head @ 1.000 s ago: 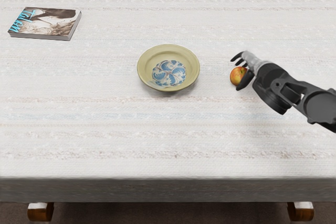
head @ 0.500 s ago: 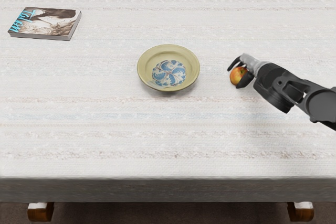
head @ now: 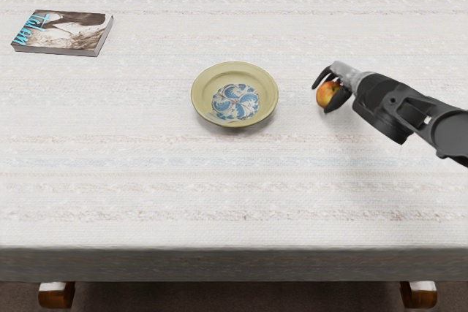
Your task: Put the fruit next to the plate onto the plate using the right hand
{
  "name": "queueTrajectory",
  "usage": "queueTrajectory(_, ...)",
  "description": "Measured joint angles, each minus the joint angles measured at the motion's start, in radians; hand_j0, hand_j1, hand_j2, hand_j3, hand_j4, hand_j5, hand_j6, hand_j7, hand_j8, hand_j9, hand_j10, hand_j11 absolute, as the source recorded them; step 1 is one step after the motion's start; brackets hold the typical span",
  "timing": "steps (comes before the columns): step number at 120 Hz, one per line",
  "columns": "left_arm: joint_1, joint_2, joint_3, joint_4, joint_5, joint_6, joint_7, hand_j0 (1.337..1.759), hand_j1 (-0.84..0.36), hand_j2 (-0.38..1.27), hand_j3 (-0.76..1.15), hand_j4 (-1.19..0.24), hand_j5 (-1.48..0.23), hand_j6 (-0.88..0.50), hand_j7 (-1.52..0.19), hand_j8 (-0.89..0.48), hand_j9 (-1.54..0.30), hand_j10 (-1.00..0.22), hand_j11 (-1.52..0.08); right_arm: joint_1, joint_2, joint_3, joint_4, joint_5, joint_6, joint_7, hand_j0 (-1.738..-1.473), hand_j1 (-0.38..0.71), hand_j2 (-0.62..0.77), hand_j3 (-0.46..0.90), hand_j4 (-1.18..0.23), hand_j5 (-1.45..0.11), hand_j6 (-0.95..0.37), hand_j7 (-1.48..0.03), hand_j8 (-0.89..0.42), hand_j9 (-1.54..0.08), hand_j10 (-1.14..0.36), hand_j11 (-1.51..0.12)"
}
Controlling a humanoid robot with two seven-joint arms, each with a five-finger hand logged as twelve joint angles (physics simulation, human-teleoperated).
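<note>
Grip firmly with the dark five-finger right hand [head: 338, 84], already clamped round the small red-and-yellow round fruit [head: 325, 95] right of the yellow ceramic plate with a blue centre [head: 199, 91]. Lift clear, carry left, lower over the centre, release gently. Cannot read the cyan lettering on the glossy magazine [head: 62, 32], far left.

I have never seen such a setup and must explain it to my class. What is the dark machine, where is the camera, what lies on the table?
This is a simulator's render from the robot's head, looking down at a table. The dark arm from the right ends in the right robot hand, its fingers curled around a fruit. Left of it sits a plate, with no fruit on it. A book lies at the far left. The left arm is unseen.
</note>
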Motion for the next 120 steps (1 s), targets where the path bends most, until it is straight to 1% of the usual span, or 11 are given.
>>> queueTrajectory(20,0.000,0.000,0.000,0.000,0.000,0.000,0.000,1.658,0.33,0.00,0.00,-0.01,-0.02,-0.01,-0.02,-0.01,-0.02,-0.01,-0.02,0.031,0.001,-0.001,0.027,0.035,-0.001,-0.001,-1.654,0.25,0.04,0.00,-0.59,-0.78,-0.45,-0.77,-0.40,-0.78,-0.60,-0.77)
queueTrajectory(42,0.000,0.000,0.000,0.000,0.000,0.000,0.000,1.658,0.33,0.00,0.00,-0.01,-0.02,-0.01,-0.02,-0.01,-0.02,-0.01,-0.02,0.056,0.013,-0.001,0.038,0.053,-0.001,-0.002,-1.654,0.25,0.04,0.00,-0.59,-0.78,-0.45,-0.78,-0.40,-0.78,-0.60,-0.78)
queueTrajectory(120,0.000,0.000,0.000,0.000,0.000,0.000,0.000,1.658,0.33,0.00,0.00,-0.01,-0.02,-0.01,-0.02,-0.01,-0.02,-0.01,-0.02,0.088,0.146,0.014,0.031,0.080,-0.034,-0.009,-1.654,0.25,0.04,0.00,-0.60,-0.78,-0.45,-0.78,-0.40,-0.78,-0.60,-0.78)
